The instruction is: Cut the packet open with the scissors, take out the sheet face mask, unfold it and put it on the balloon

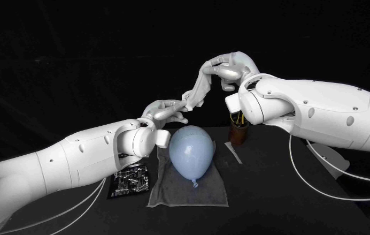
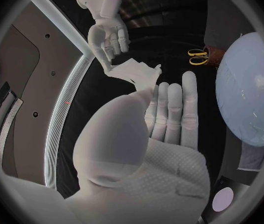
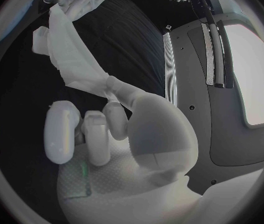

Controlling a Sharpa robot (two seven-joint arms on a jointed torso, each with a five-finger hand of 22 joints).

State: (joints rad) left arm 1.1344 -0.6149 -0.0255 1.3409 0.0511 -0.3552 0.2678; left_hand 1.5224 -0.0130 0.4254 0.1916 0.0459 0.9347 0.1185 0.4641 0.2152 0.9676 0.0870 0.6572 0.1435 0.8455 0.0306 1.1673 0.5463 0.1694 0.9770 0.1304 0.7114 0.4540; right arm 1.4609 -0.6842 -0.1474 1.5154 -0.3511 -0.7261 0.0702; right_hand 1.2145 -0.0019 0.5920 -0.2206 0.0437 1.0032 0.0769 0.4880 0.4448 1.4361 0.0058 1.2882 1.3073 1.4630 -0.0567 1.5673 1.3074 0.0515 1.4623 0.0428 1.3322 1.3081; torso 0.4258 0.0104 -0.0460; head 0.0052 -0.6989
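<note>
White fabric of the sheet face mask [image 1: 197, 91] is hanging in the air as a crumpled, twisted band between your two hands, and it is not lying open yet. Your right hand [image 1: 230, 70] is pinching the upper end, high and to the right. In the right wrist view its fingers [image 3: 85, 132] are curling in toward the thumb, with the fabric running out from between them. Your left hand [image 1: 165, 111] is holding the lower end, lower and to the left. From its own wrist camera the long fingers [image 2: 172, 112] are looking almost straight, so I judge the hold is only a light pinch at the thumb, and I cannot tell how firm it is.

The balloon [image 1: 191, 148] is lying on the grey towel [image 1: 209, 192] on the near side of the mask, with its knot pointing near. The mask is apart from it, hanging above and beyond its far end, and the left hand is hovering just past that end.

I think you are unfolding now. You are doing it well if you are drawing the hands apart slowly, because a thin sheet (probably wet) may be tearing or slipping from the lighter pinch. Try opening the folds sideways, not only stretching the length. Before lowering, be sure the broad middle of the sheet is coming over the round part of the balloon, which may be rolling if you are pushing it.

The packet [image 1: 129, 181] is lying left of the towel, and the scissors [image 2: 197, 57] are standing in the brown holder [image 1: 239, 132] to the right.
</note>
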